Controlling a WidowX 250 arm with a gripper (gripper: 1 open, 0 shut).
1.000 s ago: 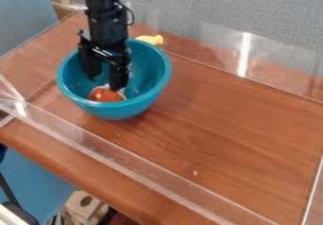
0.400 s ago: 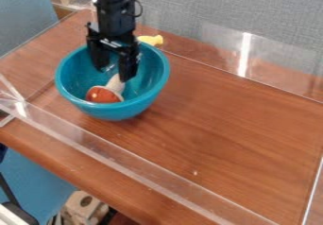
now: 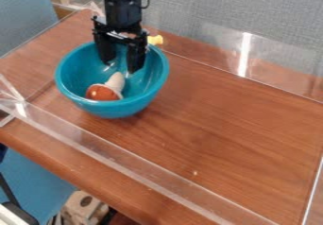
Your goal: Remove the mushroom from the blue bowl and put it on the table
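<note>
Plainly the placing is done; the mushroom (image 3: 104, 91) lies on its side inside the blue bowl (image 3: 76, 101); my gripper (image 3: 121, 60) hangs above it, fingers spread and empty.

Red-capped mushroom (image 3: 105, 89) inside blue bowl (image 3: 136, 97)

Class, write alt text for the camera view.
A mushroom lies inside a blue bowl on a wooden table, with the open, empty gripper over the bowl's far side. A small yellow object sits behind.
</note>
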